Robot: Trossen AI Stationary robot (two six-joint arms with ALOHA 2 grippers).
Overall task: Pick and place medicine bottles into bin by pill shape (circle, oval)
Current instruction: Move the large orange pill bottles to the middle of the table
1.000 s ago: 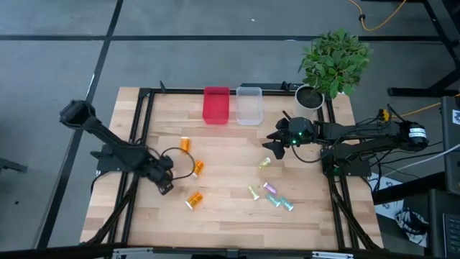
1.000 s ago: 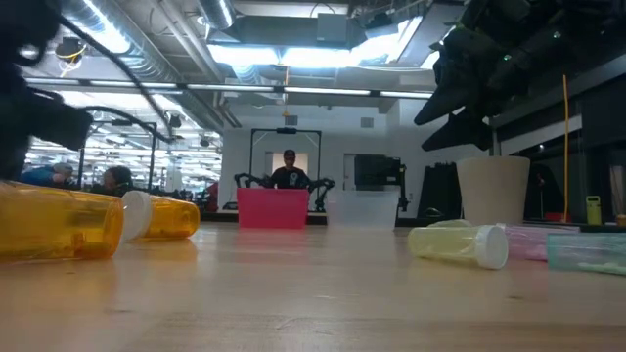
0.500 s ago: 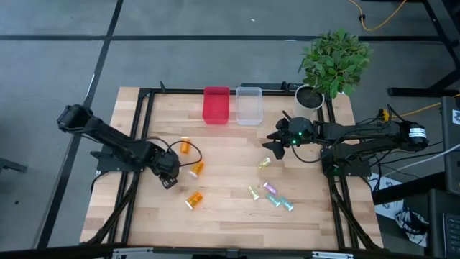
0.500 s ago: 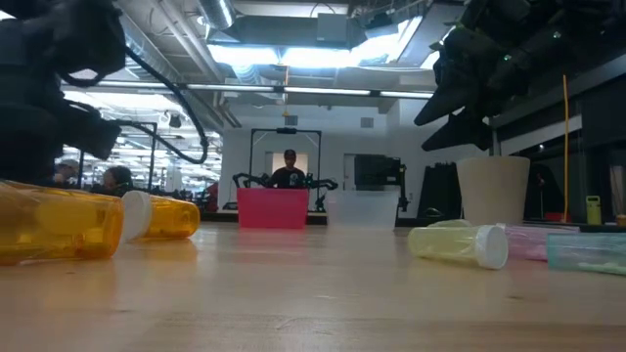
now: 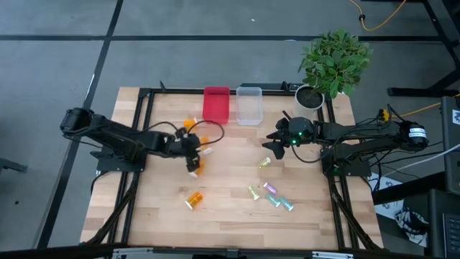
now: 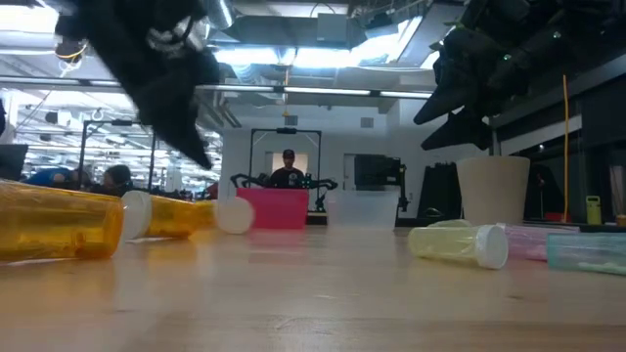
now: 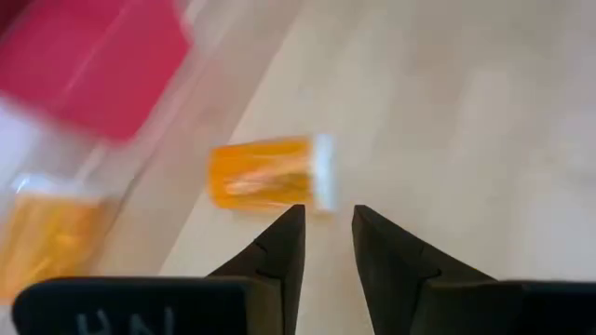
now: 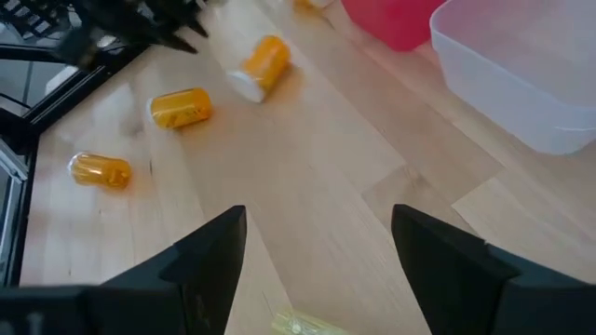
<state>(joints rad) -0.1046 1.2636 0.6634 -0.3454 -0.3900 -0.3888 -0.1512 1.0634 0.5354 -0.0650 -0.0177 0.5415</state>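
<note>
Two orange medicine bottles, translucent with white caps, are seen lying on their sides at the low view's lower left, while pale vials are lined up at lower right on the wooden table. Mid-frame from above, the left gripper, fingers narrowly parted, is poised over another orange bottle. At right, the right gripper is held spread. Beyond, a red bin and clear bin are set against an office backdrop.

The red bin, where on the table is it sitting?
In the high view the red bin stands at the table's far edge, near the middle, directly left of the clear bin.
</note>
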